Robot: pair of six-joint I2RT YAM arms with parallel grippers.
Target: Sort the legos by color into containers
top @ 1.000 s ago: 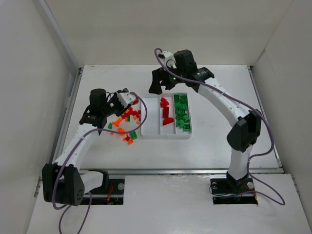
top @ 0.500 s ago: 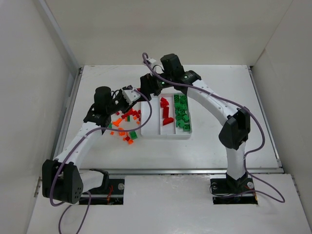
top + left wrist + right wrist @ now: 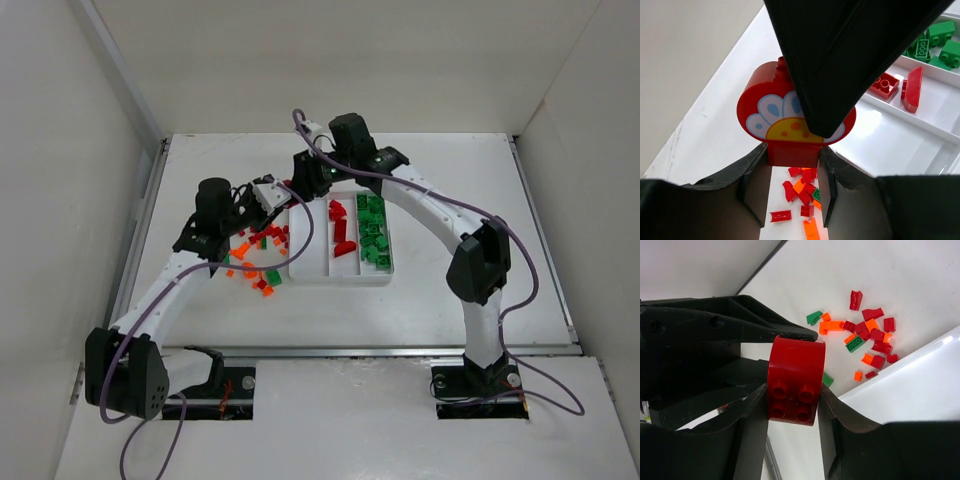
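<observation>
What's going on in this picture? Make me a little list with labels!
left gripper: shut on the red piece
right gripper: shut on the same red piece
red piece: rounded, with a flower picture on one face, held by the tray's far left corner
tray: red bricks in the middle compartment, green bricks in the right one
loose bricks: red, orange and green, scattered left of the tray

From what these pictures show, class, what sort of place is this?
Likely a robot lab test cell: white walls box in the table, the left gripper and right gripper both clamp one red piece, beside a white tray and loose legos.
</observation>
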